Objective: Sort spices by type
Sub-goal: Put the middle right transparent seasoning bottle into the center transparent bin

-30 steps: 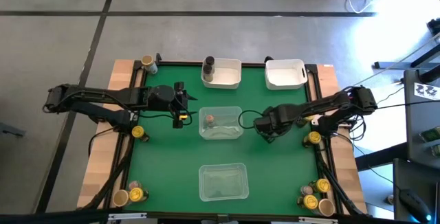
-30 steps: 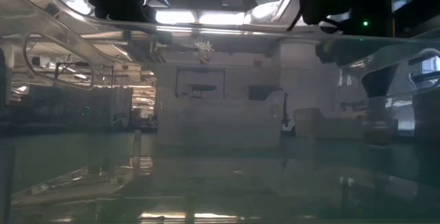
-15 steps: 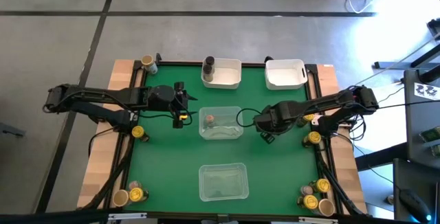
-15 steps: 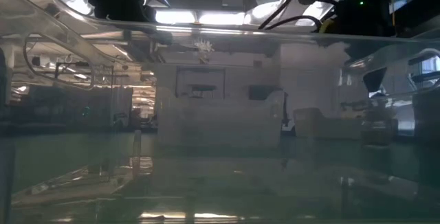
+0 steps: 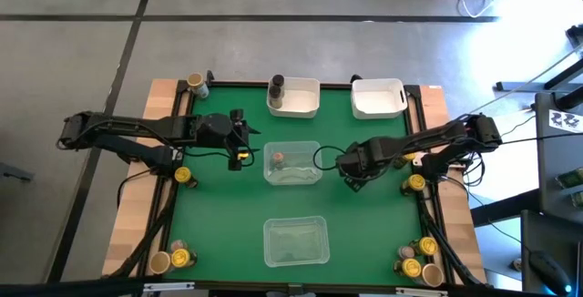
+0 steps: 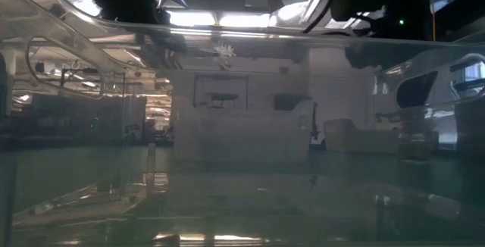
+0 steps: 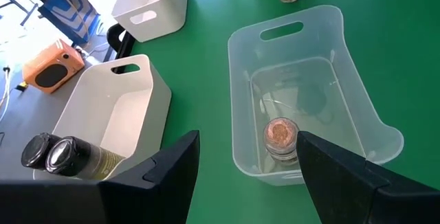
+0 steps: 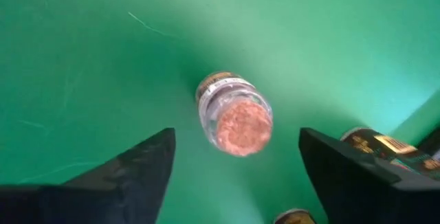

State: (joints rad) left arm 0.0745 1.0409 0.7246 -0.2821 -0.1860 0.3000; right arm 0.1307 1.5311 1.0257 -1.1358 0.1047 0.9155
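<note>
The right pincer (image 5: 351, 171) hovers with its fingers spread wide above a small reddish-brown-topped glass spice jar (image 8: 234, 115) standing alone on the green table (image 5: 364, 233), just right of the clear plastic centre tray (image 5: 292, 177). The left pincer (image 5: 239, 138), also open, waits left of that tray, where another reddish-topped jar (image 7: 280, 137) sits inside.

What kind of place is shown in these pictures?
Probably a robotics lab or workshop: a green-topped table with two mounted arms stands on a grey concrete floor, and the low view shows a large, brightly lit hall behind.
</note>
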